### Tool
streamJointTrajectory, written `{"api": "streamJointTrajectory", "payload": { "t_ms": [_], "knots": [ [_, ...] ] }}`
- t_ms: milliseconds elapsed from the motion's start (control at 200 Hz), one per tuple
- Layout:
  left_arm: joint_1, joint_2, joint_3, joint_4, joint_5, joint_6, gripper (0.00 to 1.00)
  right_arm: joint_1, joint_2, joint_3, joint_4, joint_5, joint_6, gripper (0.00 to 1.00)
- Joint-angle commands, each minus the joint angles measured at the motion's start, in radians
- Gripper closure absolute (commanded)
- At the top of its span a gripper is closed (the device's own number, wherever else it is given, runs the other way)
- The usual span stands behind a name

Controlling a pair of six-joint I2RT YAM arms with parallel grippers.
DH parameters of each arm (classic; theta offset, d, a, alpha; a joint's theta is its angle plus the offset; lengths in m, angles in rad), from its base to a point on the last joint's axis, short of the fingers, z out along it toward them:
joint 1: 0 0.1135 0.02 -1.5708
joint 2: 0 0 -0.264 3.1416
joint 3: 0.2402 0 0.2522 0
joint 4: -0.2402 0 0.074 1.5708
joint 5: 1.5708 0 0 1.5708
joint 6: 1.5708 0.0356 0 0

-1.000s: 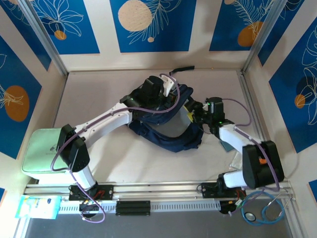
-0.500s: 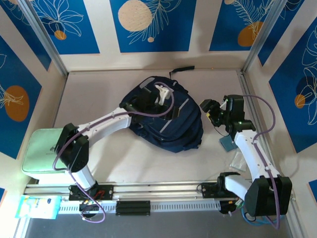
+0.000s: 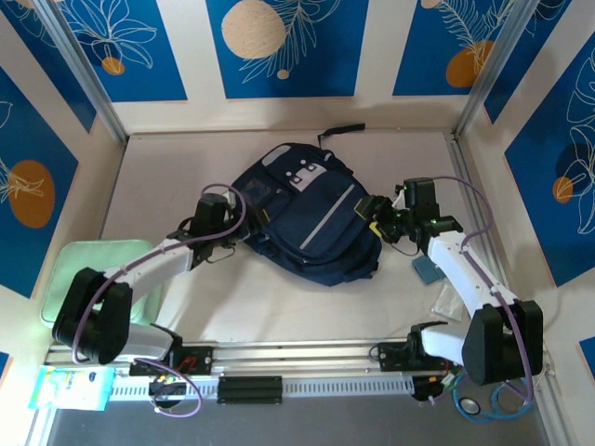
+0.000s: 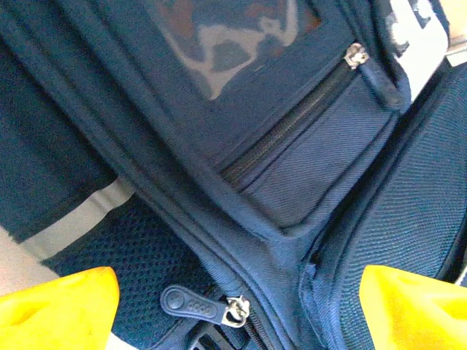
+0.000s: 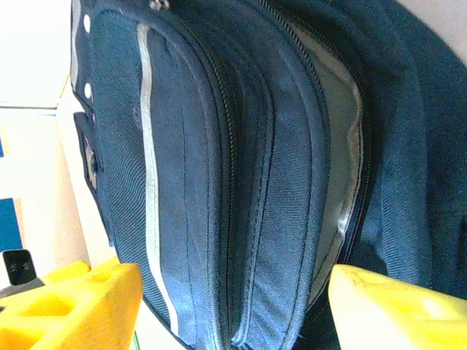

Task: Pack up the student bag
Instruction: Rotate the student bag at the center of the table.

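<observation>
The student bag (image 3: 311, 223) lies flat a little above the middle of the frame in the top view, on the pale surface (image 3: 186, 167), its long side running from upper left to lower right. Its white and grey patch (image 3: 307, 177) faces up near the upper end, a light stripe (image 3: 337, 206) crosses the dark blue front, and a black strap (image 3: 340, 130) trails off toward the far wall. The left tool (image 3: 245, 232) sits at the bag's left edge, just beside the fabric. In the left wrist view its yellow fingertips (image 4: 58, 306) stand in the two lower corners of the frame, wide apart and holding nothing, with a closed pocket zip and a dark zipper pull (image 4: 187, 300) on the bag (image 4: 306, 153) ahead of them. The right tool (image 3: 376, 217) is at the bag's right edge. In the right wrist view its fingers (image 5: 76, 306) are also spread well apart with nothing clamped between them, and the bag's side (image 5: 219, 182), with its light stripe and zip seams, fills the space ahead. A mint green box (image 3: 61, 279) rests at the lower left of the top view, partly under the left arm. A small teal flat item (image 3: 429, 270) lies just beside the right arm, near the bag's lower right corner.
</observation>
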Motion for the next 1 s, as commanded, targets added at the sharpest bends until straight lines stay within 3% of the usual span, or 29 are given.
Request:
{"api": "streamJointTrajectory", "payload": {
  "t_ms": [0, 155, 385, 560, 995],
  "knots": [
    [0.016, 0.021, 0.006, 0.126, 0.007, -0.115, 0.15, 0.015, 0.013, 0.048, -0.011, -0.037, -0.016, 0.33],
    [0.031, 0.091, 0.016, 0.175, -0.005, -0.170, 0.21, 0.029, 0.009, 0.051, -0.007, -0.038, -0.015, 0.34],
    [0.039, 0.232, 0.045, 0.340, 0.086, -0.242, 0.28, 0.058, 0.025, 0.020, 0.045, -0.099, 0.030, 0.34],
    [0.039, 0.278, 0.067, 0.393, 0.108, -0.229, 0.37, 0.082, 0.064, 0.001, 0.074, -0.104, 0.047, 0.34],
    [0.040, 0.219, 0.118, 0.265, 0.102, -0.158, 0.83, 0.073, 0.252, 0.084, 0.131, -0.185, 0.005, 0.36]
  ]
}}
